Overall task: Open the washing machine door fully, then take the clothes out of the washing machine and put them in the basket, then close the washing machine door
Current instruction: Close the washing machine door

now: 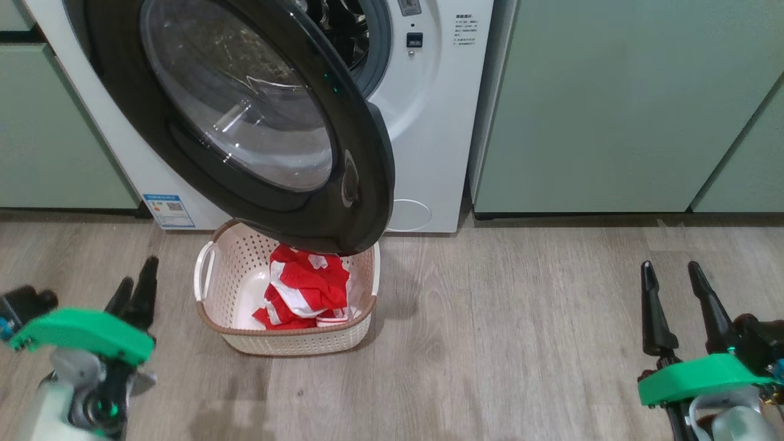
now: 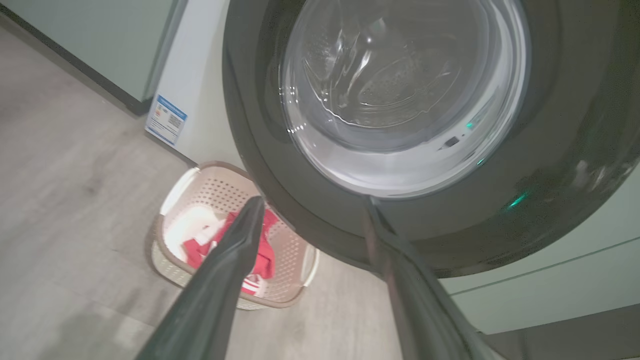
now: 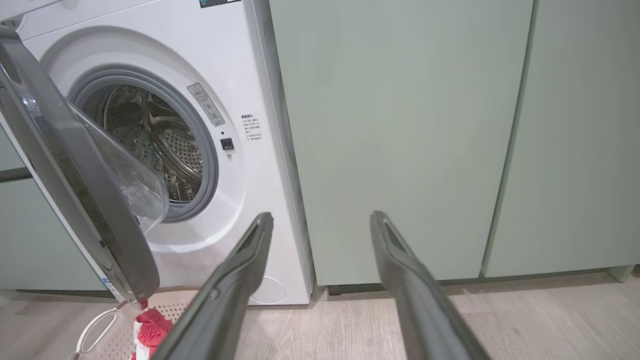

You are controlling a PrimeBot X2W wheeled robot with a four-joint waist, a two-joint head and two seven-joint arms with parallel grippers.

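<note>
Both tools are empty with fingers spread: the left tool (image 1: 138, 278) hovers well above the floor (image 1: 490, 343), at about the height of the door, just left of the basket (image 1: 282, 331), and the right tool (image 1: 669, 267) hangs well off to the right, in front of the cabinets (image 1: 612, 110).

The clothes (image 1: 303, 288) lie bunched in the basket. What shows of the drum (image 3: 150, 140) in the right wrist view looks bare, so the step in hand is probably closing the door (image 1: 245, 122).

The door stands partly open, hinged on the robot's left. Its free edge swings out over the back of the basket. Whether its lower rim clears the clothes cannot be told from these views.

It should handle as a stiff, fairly weighty panel that turns only about its hinge, so it wants a push rather than a pinch.

- **Surface:** the black rim is glossy and likely slippery, and a fingertip set at a slant may skate off it.
- **Glass:** the domed glass centre is best left alone.
- **Where to press:** the outer face of the rim near the free edge, by the handle recess (image 1: 350, 177), gives the most leverage.

The left tool faces that outer side. A firm last press will likely be needed for the latch on the machine (image 1: 429, 122) to catch.
</note>
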